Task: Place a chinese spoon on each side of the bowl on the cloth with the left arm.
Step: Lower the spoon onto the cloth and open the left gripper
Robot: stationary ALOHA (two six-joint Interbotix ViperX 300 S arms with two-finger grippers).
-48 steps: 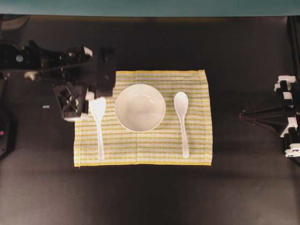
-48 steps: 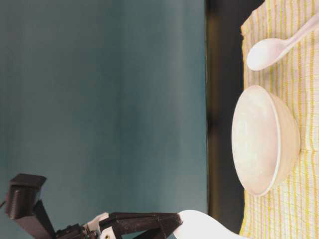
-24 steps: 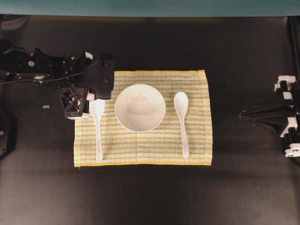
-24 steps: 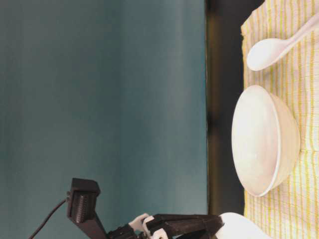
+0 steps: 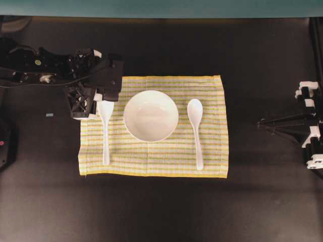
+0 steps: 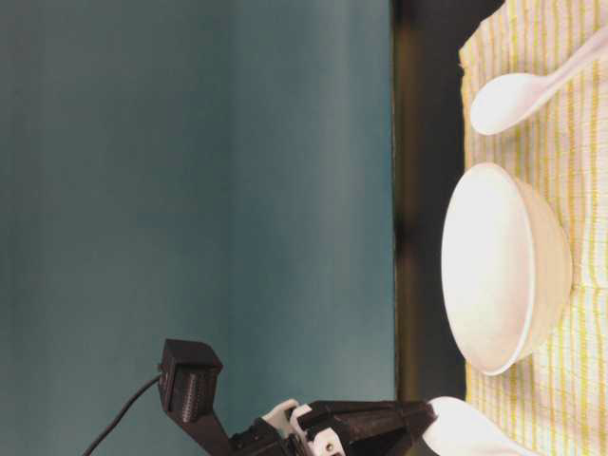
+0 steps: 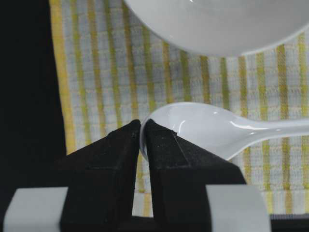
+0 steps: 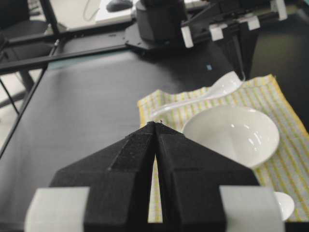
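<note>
The white bowl [image 5: 151, 115] sits in the middle of the striped cloth [image 5: 151, 161]. A white chinese spoon [image 5: 196, 136] lies on the cloth right of the bowl, scoop toward the far edge. A second spoon [image 5: 106, 141] lies left of the bowl. My left gripper [image 5: 98, 103] is at this spoon's scoop. In the left wrist view the gripper [image 7: 143, 124] pinches the rim of the scoop [image 7: 203, 128], with the bowl [image 7: 217, 24] just beyond. The right gripper [image 8: 156, 124] is shut on nothing and points toward the cloth from the table's right side.
The right arm's pointed frame [image 5: 282, 126] is parked at the table's right edge, well away from the cloth. A small pale tag [image 5: 49, 115] lies on the dark table left of the left gripper. A teal wall [image 6: 190, 190] runs behind the table.
The left gripper has shifted a little toward the table's far edge with the left spoon in it. The spoon's handle now lies straighter, parallel to the right spoon. The right arm has not moved.
</note>
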